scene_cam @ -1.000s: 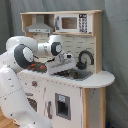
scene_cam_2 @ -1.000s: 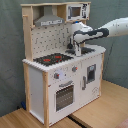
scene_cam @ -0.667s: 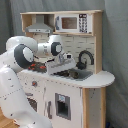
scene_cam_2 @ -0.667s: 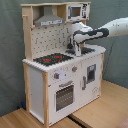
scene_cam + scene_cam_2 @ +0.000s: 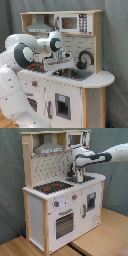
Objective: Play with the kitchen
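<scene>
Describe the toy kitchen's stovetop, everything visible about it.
The stovetop is a flat black panel with red-ringed burners, set into the kitchen's white counter beneath the grey hood. In the second exterior view it lies at the counter's left end, beside the sink area where the gripper hangs. Nothing rests on it there. Knobs sit on the front panel below. In the first exterior view the arm hides most of it.

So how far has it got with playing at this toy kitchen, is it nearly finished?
Hard to call it nearly finished, as nothing shows a clear end. Little on the toy kitchen looks changed: the oven door is shut and the red-ringed stovetop is bare. In hand: the gripper is down at the sink, beside the black faucet. Left untouched: the knobs and the microwave.
</scene>
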Tool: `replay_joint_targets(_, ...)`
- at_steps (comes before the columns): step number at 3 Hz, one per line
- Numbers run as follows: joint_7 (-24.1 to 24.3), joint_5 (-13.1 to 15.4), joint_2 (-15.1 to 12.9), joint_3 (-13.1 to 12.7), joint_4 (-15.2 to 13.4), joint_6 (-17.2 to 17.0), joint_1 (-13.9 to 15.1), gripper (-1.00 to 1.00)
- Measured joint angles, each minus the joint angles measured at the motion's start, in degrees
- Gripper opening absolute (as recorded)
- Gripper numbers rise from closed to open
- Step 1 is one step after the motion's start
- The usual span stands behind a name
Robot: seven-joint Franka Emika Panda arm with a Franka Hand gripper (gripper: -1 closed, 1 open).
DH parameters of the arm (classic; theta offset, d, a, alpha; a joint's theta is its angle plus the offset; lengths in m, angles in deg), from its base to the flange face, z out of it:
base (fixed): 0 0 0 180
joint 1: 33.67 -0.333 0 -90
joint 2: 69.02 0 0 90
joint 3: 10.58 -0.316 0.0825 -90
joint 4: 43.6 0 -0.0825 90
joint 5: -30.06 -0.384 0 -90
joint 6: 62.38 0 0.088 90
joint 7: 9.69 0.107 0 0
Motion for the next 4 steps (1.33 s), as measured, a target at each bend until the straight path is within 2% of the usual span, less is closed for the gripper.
replay_joint_targets(1, 0.7, 0.6, 0.0, 2.7, 2.7, -4.1, -1.5, -1.0)
replay_joint_targets(2, 0.4, 1.8, 0.9, 1.5, 8.1, -5.1, -1.2, -1.0)
replay_joint_targets(4, -1.0, 1.9, 3.6, -4.1, 17.6, -5.6, -1.1, -1.0)
